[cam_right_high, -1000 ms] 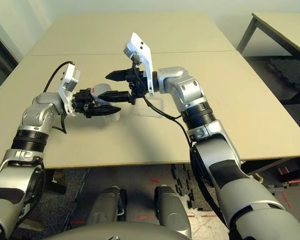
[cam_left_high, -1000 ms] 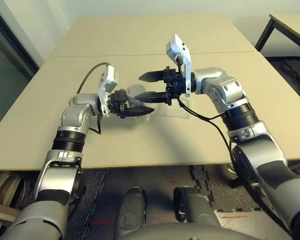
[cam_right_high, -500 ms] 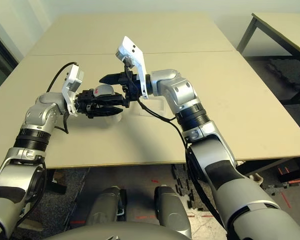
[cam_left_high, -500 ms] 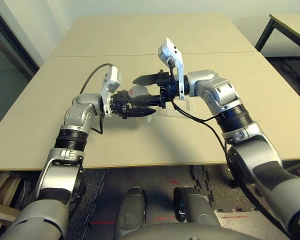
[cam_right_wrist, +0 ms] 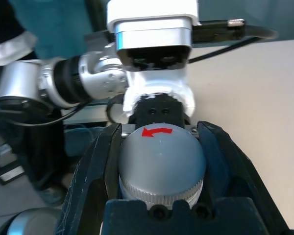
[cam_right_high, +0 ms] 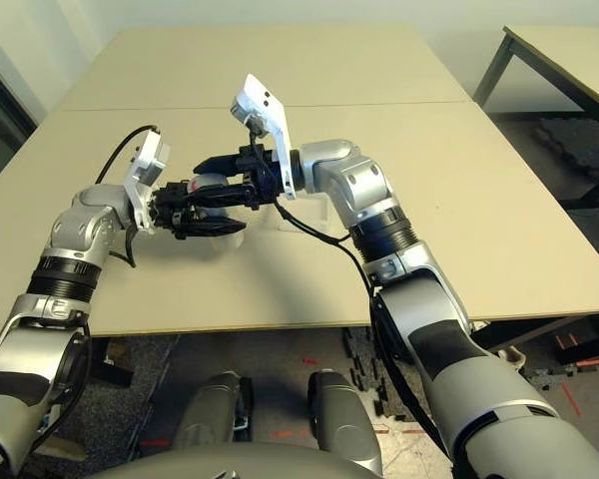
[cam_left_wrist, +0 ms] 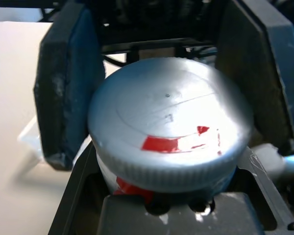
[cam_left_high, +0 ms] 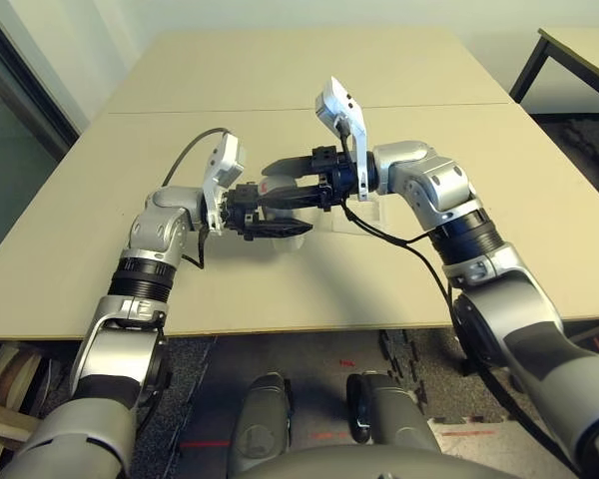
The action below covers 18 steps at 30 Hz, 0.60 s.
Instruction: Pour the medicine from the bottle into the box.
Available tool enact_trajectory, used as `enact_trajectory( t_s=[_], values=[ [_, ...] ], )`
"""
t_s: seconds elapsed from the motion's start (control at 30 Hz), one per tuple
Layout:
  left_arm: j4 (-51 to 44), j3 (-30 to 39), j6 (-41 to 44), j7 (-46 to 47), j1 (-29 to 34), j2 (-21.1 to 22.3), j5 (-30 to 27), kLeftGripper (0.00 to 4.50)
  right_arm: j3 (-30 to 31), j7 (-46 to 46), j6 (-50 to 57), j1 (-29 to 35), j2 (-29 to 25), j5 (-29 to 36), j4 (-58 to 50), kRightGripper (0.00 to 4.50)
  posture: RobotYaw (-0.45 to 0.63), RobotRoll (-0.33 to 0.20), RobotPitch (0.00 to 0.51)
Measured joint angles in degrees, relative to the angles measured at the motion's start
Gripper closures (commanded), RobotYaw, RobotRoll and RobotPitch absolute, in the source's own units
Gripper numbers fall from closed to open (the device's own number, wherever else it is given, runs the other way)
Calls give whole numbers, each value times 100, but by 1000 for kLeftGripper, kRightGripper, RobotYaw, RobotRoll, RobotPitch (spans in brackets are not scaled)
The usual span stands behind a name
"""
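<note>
The small silver-grey bottle (cam_left_high: 278, 187) with a red mark is held above the table, roughly upright between my two grippers. My left gripper (cam_left_high: 276, 212) is shut on its body from the left. My right gripper (cam_left_high: 271, 188) comes in from the right and is shut on the bottle's ribbed grey cap (cam_right_wrist: 161, 156), which bears a red arrow; one finger (cam_right_wrist: 99, 171) presses each side of it. In the left wrist view the same cap (cam_left_wrist: 169, 132) sits between those dark fingers (cam_left_wrist: 63, 98). The clear plastic box (cam_left_high: 364, 216) lies on the table under my right forearm.
The beige table (cam_left_high: 309, 90) stretches far behind the grippers, with a seam across it. Another table with a dark frame (cam_left_high: 579, 50) stands at the back right. The near table edge (cam_left_high: 280, 327) runs just in front of my body.
My right gripper, wide open a second ago, has moved left onto the bottle and shut on its cap. My left gripper keeps its hold and has barely moved.
</note>
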Motion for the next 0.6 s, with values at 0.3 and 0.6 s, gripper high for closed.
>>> enact_trajectory(
  t_s=[0.3,0.6],
  values=[
    [-399,-127,229,-229,12,36,-39,1645,-2,580,8,-1,-83,166,-22,1920,32,0,58],
    [-512,-215,254,-308,15,37,-113,1645,29,807,78,-1,-163,203,-152,906,33,0,51]
  ],
)
